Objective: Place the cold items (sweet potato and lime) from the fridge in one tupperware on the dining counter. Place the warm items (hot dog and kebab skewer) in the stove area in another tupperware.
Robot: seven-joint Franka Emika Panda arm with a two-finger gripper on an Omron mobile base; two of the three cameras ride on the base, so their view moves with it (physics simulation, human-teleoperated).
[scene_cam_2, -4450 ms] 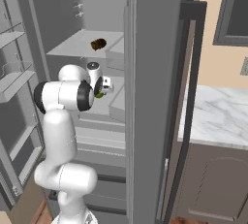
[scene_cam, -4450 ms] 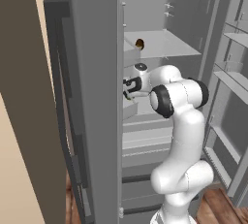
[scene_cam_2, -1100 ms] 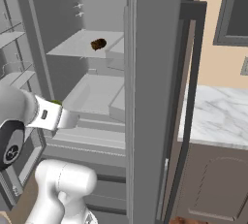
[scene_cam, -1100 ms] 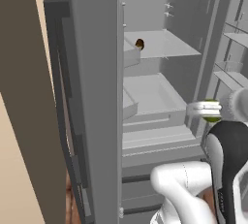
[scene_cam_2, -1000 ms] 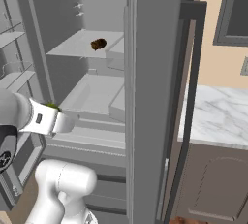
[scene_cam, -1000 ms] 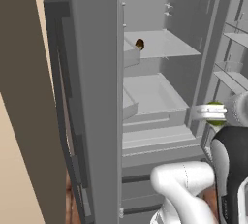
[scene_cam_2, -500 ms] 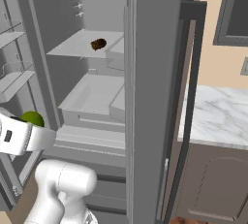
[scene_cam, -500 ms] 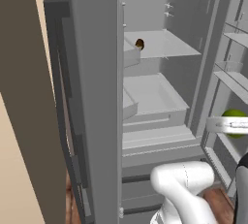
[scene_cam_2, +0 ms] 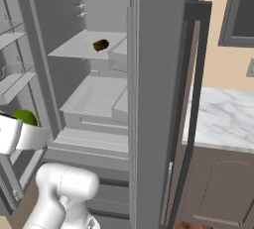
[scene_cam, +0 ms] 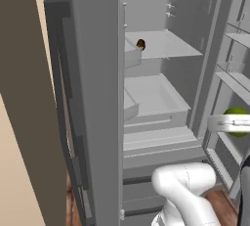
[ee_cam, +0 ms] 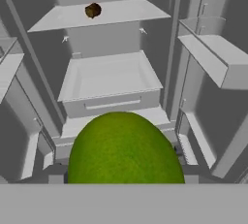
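My claw grips the round lime outside the open fridge. The sweet potato lies around the middle of the upper shelf; no writing anywhere.

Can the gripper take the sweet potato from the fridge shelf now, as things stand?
Probably not yet. The path to the sweet potato on the upper fridge shelf looks free, but the gripper sits outside the fridge and holds the lime, so its jaws are occupied.

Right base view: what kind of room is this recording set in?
Most likely a kitchen, and a rendered one: an open steel fridge with pale shelves, beside a marble counter over brown cabinets.
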